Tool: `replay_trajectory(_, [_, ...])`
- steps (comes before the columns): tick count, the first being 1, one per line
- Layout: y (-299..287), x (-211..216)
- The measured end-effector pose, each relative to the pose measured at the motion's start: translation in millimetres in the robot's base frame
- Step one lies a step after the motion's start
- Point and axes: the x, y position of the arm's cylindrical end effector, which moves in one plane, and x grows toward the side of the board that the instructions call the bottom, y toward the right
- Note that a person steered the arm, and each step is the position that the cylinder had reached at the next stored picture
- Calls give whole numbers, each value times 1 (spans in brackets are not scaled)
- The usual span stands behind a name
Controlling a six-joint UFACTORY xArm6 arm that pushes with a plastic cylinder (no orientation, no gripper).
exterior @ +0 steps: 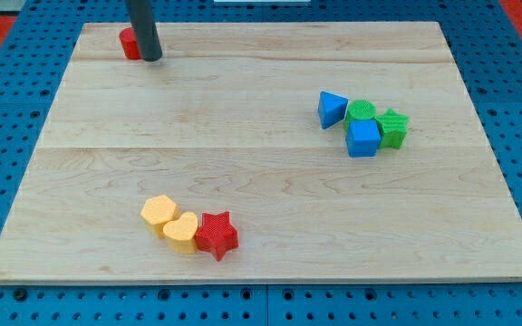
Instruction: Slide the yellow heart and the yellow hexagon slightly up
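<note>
The yellow hexagon (158, 213) lies near the view's bottom left of the wooden board (261, 172). The yellow heart (181, 233) touches it on its lower right. A red star (216, 234) touches the heart's right side. My tip (150, 58) stands at the view's top left, far above these blocks. It is right next to a red cylinder (130, 43), which the rod partly hides.
A cluster sits at the view's right: a blue triangle (331, 109), a green round block (362, 111), a blue cube (363, 139) and a green star (392, 128). The board lies on a blue pegboard.
</note>
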Motion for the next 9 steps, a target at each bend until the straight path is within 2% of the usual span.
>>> replay_trajectory(3, [-2, 4])
replay_trajectory(4, [13, 15])
replay_trajectory(6, [78, 90])
replay_trajectory(8, [98, 130])
replay_trajectory(9, [135, 192])
